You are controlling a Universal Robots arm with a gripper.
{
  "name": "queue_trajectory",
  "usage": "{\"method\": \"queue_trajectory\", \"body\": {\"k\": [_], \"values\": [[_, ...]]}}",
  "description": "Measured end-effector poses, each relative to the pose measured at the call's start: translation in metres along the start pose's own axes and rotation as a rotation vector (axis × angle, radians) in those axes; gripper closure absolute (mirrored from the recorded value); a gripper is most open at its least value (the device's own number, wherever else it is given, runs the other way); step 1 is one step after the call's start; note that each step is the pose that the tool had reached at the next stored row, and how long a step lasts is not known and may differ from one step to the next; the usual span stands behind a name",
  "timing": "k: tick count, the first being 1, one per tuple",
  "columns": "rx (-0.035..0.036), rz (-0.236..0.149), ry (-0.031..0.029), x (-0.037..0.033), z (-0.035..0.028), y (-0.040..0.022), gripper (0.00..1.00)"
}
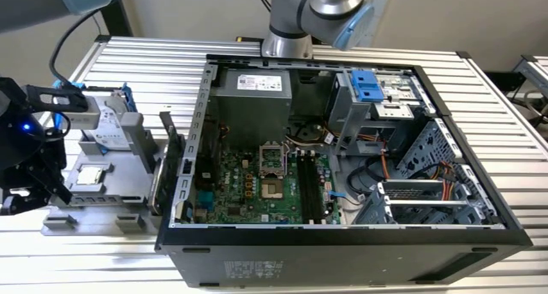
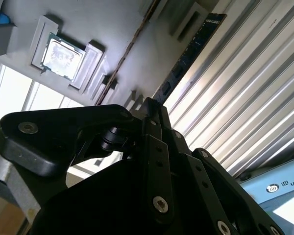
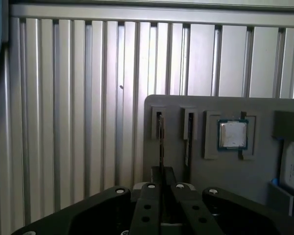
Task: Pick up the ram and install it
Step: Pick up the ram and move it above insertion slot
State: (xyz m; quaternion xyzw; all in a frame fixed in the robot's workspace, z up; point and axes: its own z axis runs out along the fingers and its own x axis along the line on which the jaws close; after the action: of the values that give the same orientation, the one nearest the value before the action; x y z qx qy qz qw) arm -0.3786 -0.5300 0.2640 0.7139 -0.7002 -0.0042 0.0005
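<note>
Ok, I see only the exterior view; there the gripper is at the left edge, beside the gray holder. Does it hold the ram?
Observer: In the first wrist view the gripper looks shut on the ram, which stands on edge.
Operator: Is the ram out of its slot?
Observer: Yes, its far end is clear of the slot block of the gray holder.
Operator: Is something close beside it?
Observer: Yes, a second thin stick seems to stand in the next slot, between the ram and the processor chip.

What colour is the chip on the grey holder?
The chip is silver with a green rim; best in the first wrist view.
</note>
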Motion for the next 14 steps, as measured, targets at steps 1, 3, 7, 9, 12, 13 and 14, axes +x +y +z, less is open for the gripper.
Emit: {"method": "queue_trajectory", "body": {"k": [1,3,7,9,12,13,14], "values": [[0.0,0.0,0.0001,0.0,-0.0015,0.0,1.0],[0.0,0.0,0.0,0.0,-0.0044,0.0,1.0],[-0.0001,0.0,0.0001,0.0,-0.0101,0.0001,1.0],[0.0,0.0,0.0,-0.0001,-0.0129,0.0001,1.0],[0.0,0.0,0.0,-0.0001,-0.0164,0.0001,1.0],[0.0,0.0,0.0,-0.0001,-0.0177,0.0001,1.0],[0.0,0.0,0.0,-0.0001,-0.0192,0.0001,1.0]]}}
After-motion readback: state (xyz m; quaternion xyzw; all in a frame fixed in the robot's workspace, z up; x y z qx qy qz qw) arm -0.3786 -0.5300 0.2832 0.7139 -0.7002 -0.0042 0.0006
